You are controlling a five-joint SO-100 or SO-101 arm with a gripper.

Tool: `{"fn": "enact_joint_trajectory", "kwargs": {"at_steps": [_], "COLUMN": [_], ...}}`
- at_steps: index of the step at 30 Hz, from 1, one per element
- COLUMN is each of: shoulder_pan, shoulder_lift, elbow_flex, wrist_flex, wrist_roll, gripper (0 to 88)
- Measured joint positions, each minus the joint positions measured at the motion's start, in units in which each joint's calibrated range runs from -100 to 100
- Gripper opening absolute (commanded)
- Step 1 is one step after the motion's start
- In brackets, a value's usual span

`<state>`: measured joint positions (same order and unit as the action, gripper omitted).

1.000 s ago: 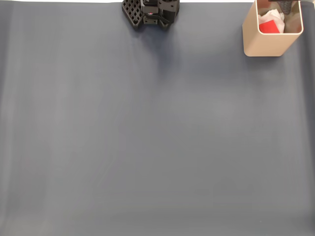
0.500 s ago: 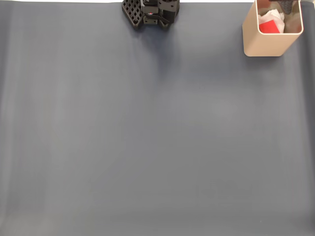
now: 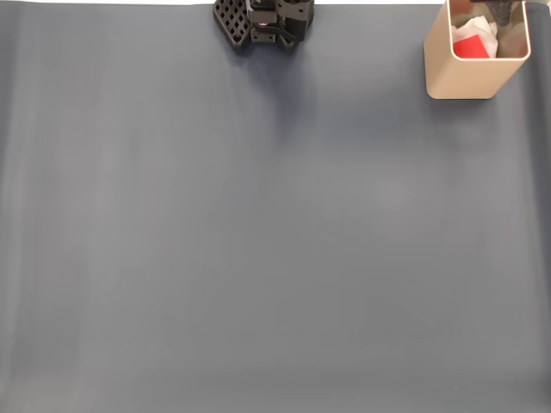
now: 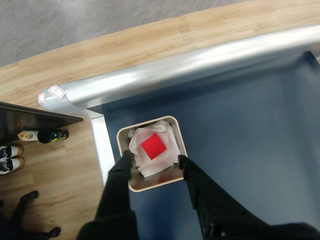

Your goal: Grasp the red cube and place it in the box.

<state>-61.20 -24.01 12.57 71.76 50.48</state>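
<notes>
The red cube (image 4: 153, 146) lies inside the beige box (image 4: 150, 187) on crumpled white paper (image 4: 165, 156). In the wrist view my gripper (image 4: 154, 163) hangs above the box, open, with one black finger (image 4: 122, 170) over its left rim and the other over its right rim. Nothing is held between them. In the fixed view the box (image 3: 461, 76) stands at the mat's far right corner with the cube (image 3: 469, 47) showing inside. A dark part of the gripper (image 3: 499, 9) reaches over the box's top edge.
The arm's black base (image 3: 263, 21) sits at the top middle of the blue-grey mat (image 3: 258, 224). In the wrist view a metal table rail (image 4: 200, 62) runs behind the box, with wooden floor (image 4: 60, 170), bottles (image 4: 42, 135) and shoes (image 4: 10, 157) beyond.
</notes>
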Motion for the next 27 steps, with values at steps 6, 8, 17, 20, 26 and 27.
{"fn": "enact_joint_trajectory", "kwargs": {"at_steps": [6,8,17,20,26,27], "shoulder_pan": [3.04,4.9,17.36,22.63,32.72,34.27], "shoulder_lift": [-1.13,-1.3,-4.69,-5.47,-7.12,-7.29], "elbow_flex": [-0.36,-0.72,-1.45,-1.45,-1.45,-1.45], "wrist_flex": [0.0,0.0,0.0,0.0,0.0,0.0], "wrist_roll": [-0.15,-0.29,0.29,1.03,2.39,2.59], "gripper": [0.2,0.2,0.2,0.2,0.2,0.2]}}
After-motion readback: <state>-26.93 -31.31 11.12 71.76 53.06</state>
